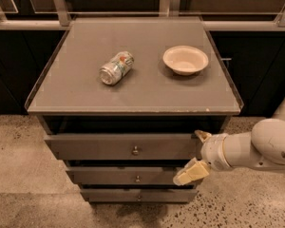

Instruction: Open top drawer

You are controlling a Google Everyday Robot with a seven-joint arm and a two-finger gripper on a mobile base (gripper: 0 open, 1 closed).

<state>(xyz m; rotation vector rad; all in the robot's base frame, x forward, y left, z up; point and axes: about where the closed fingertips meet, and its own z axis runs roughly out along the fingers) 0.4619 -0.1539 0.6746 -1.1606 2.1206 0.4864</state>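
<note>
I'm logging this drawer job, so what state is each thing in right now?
top drawer: no inside showing, knob untouched.
middle drawer: no inside showing, not held.
bottom drawer: no inside showing, not held.
can: lying on its side on the cabinet top.
bowl: upright, looks empty.
gripper: open, at the top drawer's right end, away from the knob.
</note>
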